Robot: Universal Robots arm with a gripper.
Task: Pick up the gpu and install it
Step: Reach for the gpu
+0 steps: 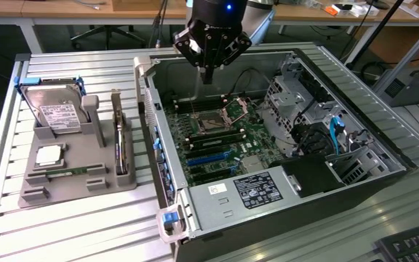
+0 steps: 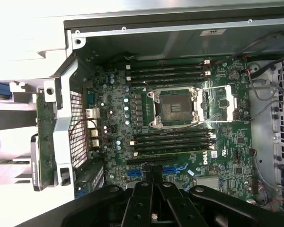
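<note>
Exterior view. Open case [image 1: 150, 103] flat on a slatted metal worktop [image 1: 85, 229], with the board [image 1: 228, 143] face up inside. At the case's 12 o'clock end, black hand [image 1: 207, 77] pointing straight down above the board's far edge. Fingers pressed together, gripping nothing.

At 9 o'clock of the case, just beside its wall, a grey tray [image 1: 71, 191] on the worktop. Along the tray's 3 o'clock edge, the gpu [image 1: 118, 139] standing on its long edge in a slot. A thin dark card running from 12 to 6 o'clock, untouched, well apart from the hand. At the tray's 12 o'clock end, a hard drive [image 1: 60, 112] propped upright, white label outward. Toward 6 o'clock from the drive, a square chip [image 1: 49, 155], then a RAM stick [image 1: 67, 172] lying flat.

Inside the case, an open socket [image 1: 213, 121] near the board's middle. Blue slots [image 1: 209, 157] at 6 o'clock of the socket. Power supply [image 1: 257, 191] at the case's 6 o'clock end, drive cage [image 1: 289, 103] at 3 o'clock.

Wrist view. Looks straight down on the board, the socket's lid swung open. Rows of black memory slots [image 2: 168, 71] on both sides of the socket. Closed fingers [image 2: 142, 203] hanging over the blue slots.
</note>
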